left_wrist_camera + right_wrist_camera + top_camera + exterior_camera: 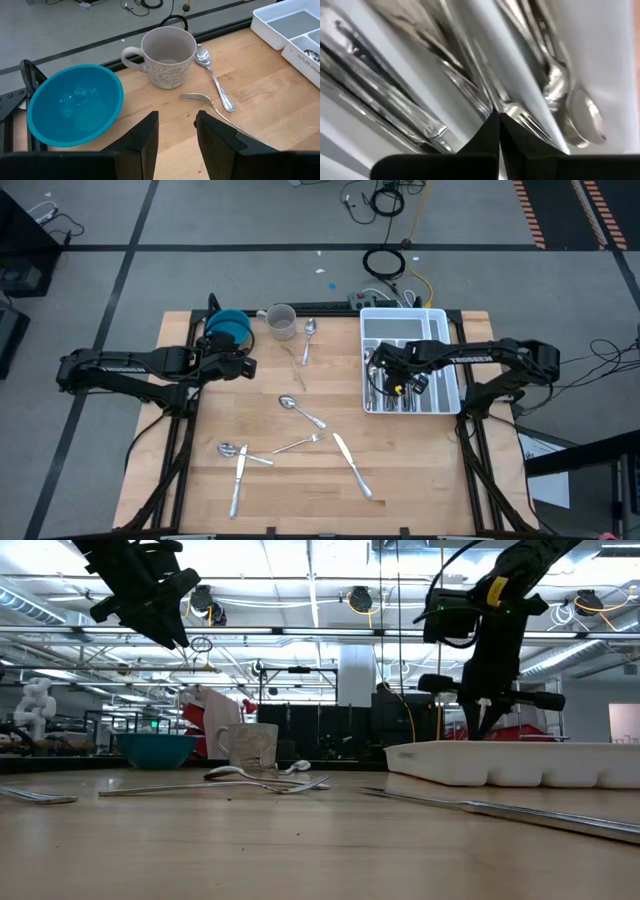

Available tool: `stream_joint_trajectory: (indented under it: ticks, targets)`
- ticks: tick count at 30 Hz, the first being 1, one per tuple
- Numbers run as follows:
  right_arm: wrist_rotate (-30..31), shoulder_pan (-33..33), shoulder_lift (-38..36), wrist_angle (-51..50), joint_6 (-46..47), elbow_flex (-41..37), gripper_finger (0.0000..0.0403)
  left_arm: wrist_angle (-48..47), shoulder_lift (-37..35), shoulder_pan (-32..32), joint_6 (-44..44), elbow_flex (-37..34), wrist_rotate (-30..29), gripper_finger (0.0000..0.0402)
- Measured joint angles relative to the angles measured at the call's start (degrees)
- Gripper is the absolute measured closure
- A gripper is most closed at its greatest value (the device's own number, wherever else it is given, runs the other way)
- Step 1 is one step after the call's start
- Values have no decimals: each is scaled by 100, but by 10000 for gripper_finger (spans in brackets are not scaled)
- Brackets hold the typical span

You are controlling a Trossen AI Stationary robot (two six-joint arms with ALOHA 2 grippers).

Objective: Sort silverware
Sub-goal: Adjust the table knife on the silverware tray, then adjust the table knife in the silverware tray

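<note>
Loose silverware lies flat on the wooden table: a spoon [309, 340] and a fork [210, 106] near the mug, a spoon [300, 411], a fork [299, 445], a spoon [231, 450] and two knives [238, 482] [353, 466]. More silverware [395, 105] lies in the white tray's [447, 330] compartments. My right gripper [498, 119] points down into the tray, shut, its tips at a fork's neck [517, 111]. My left gripper [176, 132] hangs open above the table beside the blue bowl [75, 105]. My right gripper has its shut fingertips [490, 127] right at the neck of a fork lying in a tray compartment, coming from above. Nothing shows between the fingers, and I cannot tell whether they touch the fork.
A patterned mug [281, 322] stands at the far edge between the blue bowl [228, 327] and the tray. The tray's far compartment [400, 327] shows a bare floor. Bare wood lies at the table's near right and near left corners.
</note>
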Motion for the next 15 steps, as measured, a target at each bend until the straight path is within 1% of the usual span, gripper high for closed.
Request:
stream_joint_trajectory:
  ticks: [8,11,13,15]
  targets:
    - [-14,2,-403,-25,284,0,402,2,0,-1,2,0,7,265]
    - [-74,-25,-440,-31,433,2,402,2,1,0,1,0,11,265]
    - [-273,-91,-408,-137,413,2,402,2,0,0,0,0,17,265]
    - [-612,-151,-354,-311,238,2,396,2,0,0,0,0,19,265]
